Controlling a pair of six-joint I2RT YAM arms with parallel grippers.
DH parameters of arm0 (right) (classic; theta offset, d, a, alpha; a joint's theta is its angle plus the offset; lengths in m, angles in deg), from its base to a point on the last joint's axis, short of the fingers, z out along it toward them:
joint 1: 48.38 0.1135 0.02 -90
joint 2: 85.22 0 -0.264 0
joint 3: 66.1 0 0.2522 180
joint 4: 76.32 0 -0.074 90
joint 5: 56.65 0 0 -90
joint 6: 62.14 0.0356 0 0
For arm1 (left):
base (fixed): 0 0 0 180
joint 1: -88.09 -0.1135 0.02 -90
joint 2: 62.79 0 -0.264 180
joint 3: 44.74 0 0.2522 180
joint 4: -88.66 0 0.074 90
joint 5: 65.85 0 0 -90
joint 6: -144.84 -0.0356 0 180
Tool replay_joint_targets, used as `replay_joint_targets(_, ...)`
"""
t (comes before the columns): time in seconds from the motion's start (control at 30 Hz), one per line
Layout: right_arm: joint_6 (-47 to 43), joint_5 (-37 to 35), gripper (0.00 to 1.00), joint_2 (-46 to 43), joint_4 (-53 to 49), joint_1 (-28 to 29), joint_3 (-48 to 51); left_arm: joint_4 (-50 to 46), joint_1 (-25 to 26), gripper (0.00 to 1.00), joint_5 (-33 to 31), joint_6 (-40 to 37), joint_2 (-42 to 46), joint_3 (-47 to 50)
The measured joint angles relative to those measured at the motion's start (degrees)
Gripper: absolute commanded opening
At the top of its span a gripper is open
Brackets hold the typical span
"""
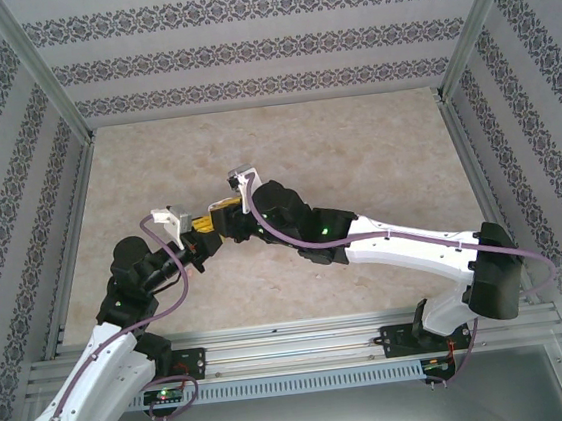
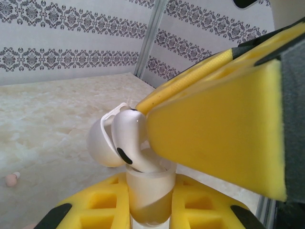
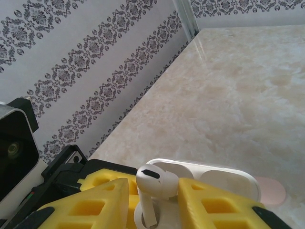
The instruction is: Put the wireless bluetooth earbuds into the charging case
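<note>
A pale marbled counter is shown, and a small pink earbud is seen lying directly on it.

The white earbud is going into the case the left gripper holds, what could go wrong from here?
1. The white earbud looks tilted, head above the charging case rim, seemingly not fully seated; now that the right gripper has let go, it may tip out.
2. The right gripper's fingers sit close to the open lid; pulling back could nudge it or twist the case in the left gripper.
</note>
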Motion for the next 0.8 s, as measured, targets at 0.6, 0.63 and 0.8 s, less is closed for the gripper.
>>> replay_joint_targets(0.6, 1.4, 0.3, 0.45, -1.5, -3.3, 0.0, -0.1, 0.0, 0.0, 0.0, 0.2, -3.5, -0.5, 0.0)
replay_joint_targets(0.63, 1.5, 0.3, 0.45, -1.5, -3.7, 0.0, -0.3, 0.0, 0.0, 0.0, 0.3, -3.6, -0.6, 0.0)
replay_joint_targets(0.8, 3.4, 2.1, 0.45, -2.6, -6.1, -0.2, -1.0, 0.0, 0.0, 0.0, 1.2, -5.4, -0.7, 0.0)
